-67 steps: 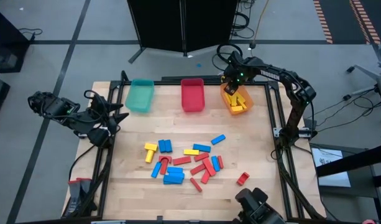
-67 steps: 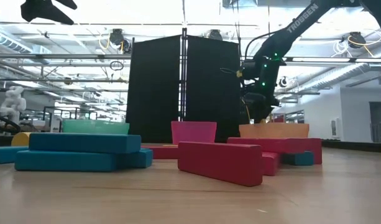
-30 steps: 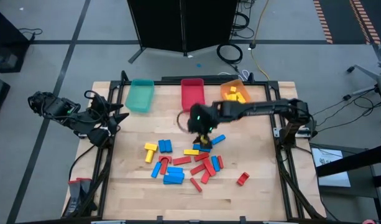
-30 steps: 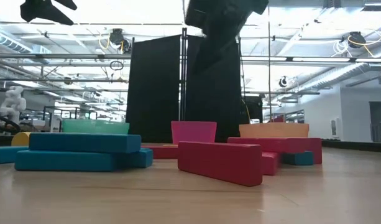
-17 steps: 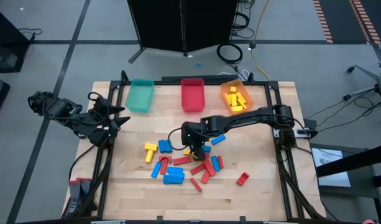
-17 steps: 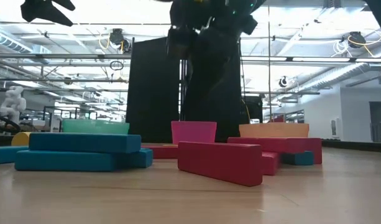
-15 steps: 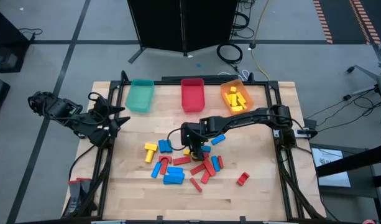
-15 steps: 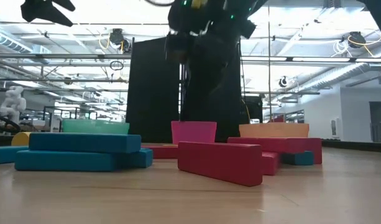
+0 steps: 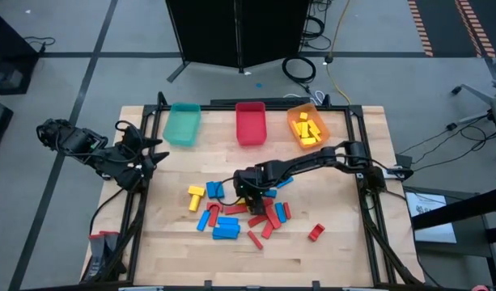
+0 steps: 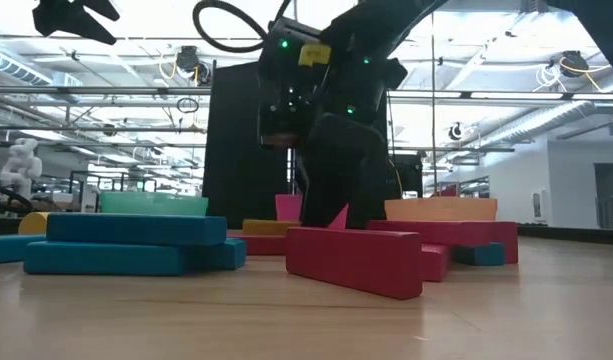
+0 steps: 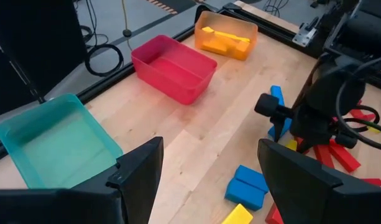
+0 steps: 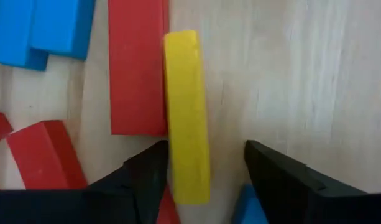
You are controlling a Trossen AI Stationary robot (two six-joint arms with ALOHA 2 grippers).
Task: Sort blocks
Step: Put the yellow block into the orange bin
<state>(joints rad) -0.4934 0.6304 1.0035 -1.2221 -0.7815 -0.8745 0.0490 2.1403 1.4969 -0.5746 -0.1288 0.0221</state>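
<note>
**Right arm down over a yellow bar in the block pile**

The right end effector (image 12: 202,171) sits low over the scatter of small red, blue and yellow toy blocks (image 9: 246,212) in the middle of the pale wooden bench (image 9: 175,250). Its two dark fingers (image 12: 277,177) are spread apart, one on either side of a long yellow rectangular block (image 12: 186,115) that lies flat on the wood. The fingers straddle the near end of that bar with a gap on each side, so nothing is gripped. A long red rectangular block (image 12: 138,65) lies alongside the yellow one, touching it, and a pair of blue blocks (image 12: 44,28) sits beside the red bar, on its side away from the yellow one.

From above, the right arm (image 9: 312,162) reaches in from the right edge of the bench to the far side of the pile. A single red block (image 9: 315,233) lies well apart from the rest, nearer the front right corner.

Along the far edge stand three plastic bins: a teal rectangular bin (image 9: 183,124), a red rectangular bin (image 9: 250,123) and an orange rectangular bin (image 9: 307,125) with several yellow blocks inside (image 9: 306,129).

The left end effector (image 11: 209,177) waits off the bench's left edge, raised, with its fingers spread wide and holding nothing.
</note>
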